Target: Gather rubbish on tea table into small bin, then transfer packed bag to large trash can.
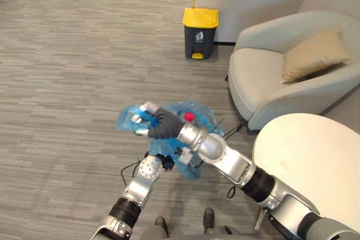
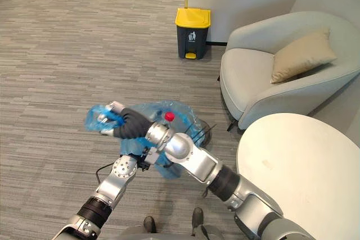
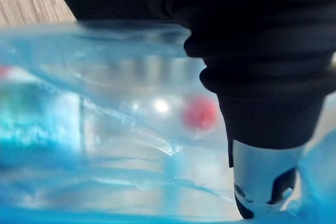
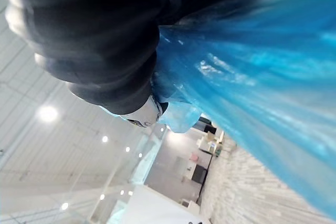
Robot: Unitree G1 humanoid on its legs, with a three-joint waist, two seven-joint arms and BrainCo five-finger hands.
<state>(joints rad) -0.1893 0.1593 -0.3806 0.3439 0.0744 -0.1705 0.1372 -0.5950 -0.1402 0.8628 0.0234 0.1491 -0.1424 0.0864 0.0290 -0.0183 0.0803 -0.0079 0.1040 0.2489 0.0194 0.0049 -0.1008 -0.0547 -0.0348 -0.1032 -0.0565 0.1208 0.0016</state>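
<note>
A blue plastic bag [image 1: 194, 117] is held above the wooden floor [image 1: 67, 82], its bunched end clasped in the curled fingers of the right hand [image 1: 157, 125]. A red cap [image 1: 189, 117] is seen through the plastic. The left hand [image 3: 262, 177] is pressed under the bag; its grip cannot be told. Further back, a yellow-lidded trash can [image 1: 200, 32] is set, then an armchair [image 1: 264, 77] and a round white table [image 1: 315, 167].

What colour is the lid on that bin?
Yellow lid on a dark bin; left eye view shows it best.
</note>
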